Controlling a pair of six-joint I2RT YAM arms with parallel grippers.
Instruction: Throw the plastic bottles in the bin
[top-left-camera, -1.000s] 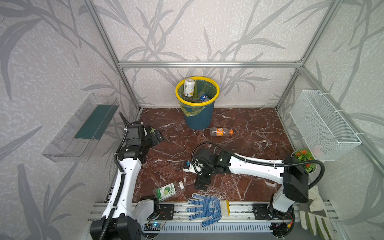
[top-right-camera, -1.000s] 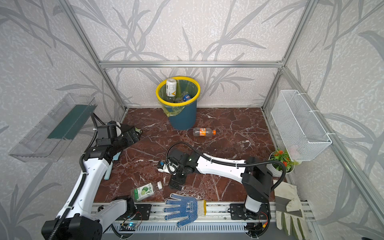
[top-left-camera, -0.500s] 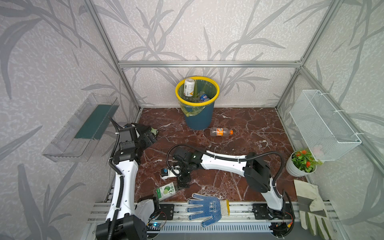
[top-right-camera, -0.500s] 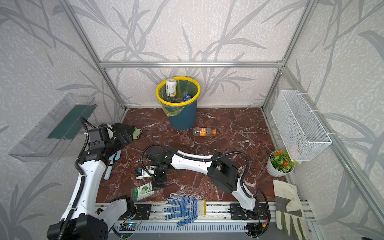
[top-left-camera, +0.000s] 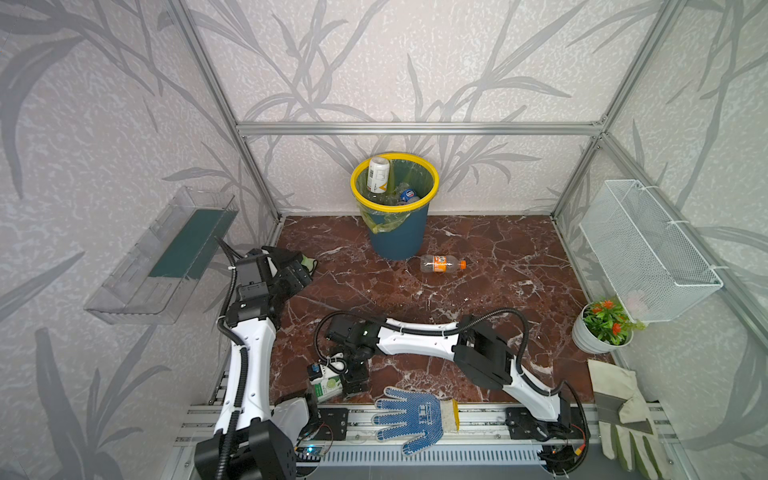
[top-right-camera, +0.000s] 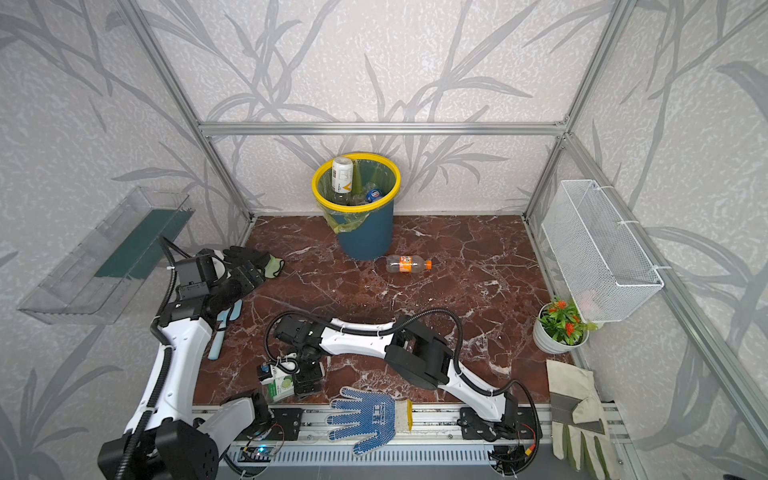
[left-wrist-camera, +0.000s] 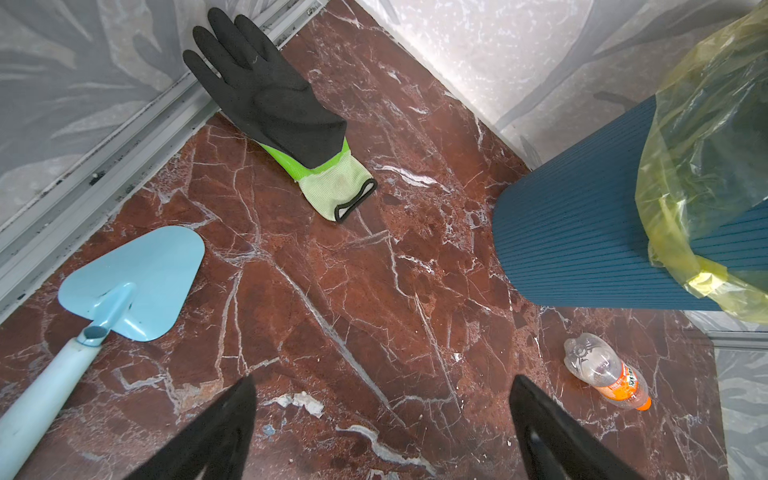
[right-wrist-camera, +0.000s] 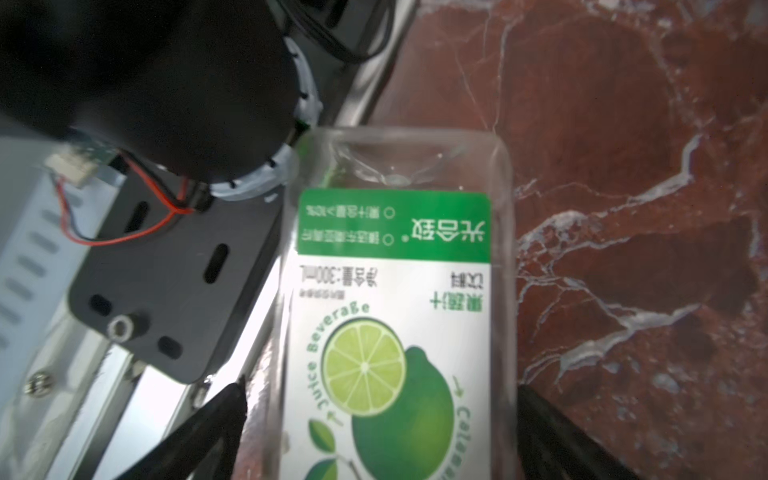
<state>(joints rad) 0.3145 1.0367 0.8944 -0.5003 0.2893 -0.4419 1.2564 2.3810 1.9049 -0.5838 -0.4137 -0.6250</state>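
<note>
Right wrist view: the right claw (right-wrist-camera: 380, 388), released, straddles the lime-label bottle (right-wrist-camera: 395, 291), seemingly lined up to grasp it; in both top views it lies lower left of centre. The orange-label bottle (top-left-camera: 442, 264) lies mid-frame just beside the bin (top-left-camera: 399, 237). The left claw (left-wrist-camera: 382, 390) hangs released, empty.

Orange-capped bottle (top-right-camera: 405, 264) (sideways) beside bin (top-right-camera: 370, 237)

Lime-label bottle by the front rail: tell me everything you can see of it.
The lime-label bottle is clear plastic, flat-sided and apparently empty, with a white label bearing a green band, a cut lime and "Juice Beverage". It lies flat on the marble floor beside the front rail. The right gripper straddles it, fingers open and not clearly touching. I cannot see its cap.
</note>
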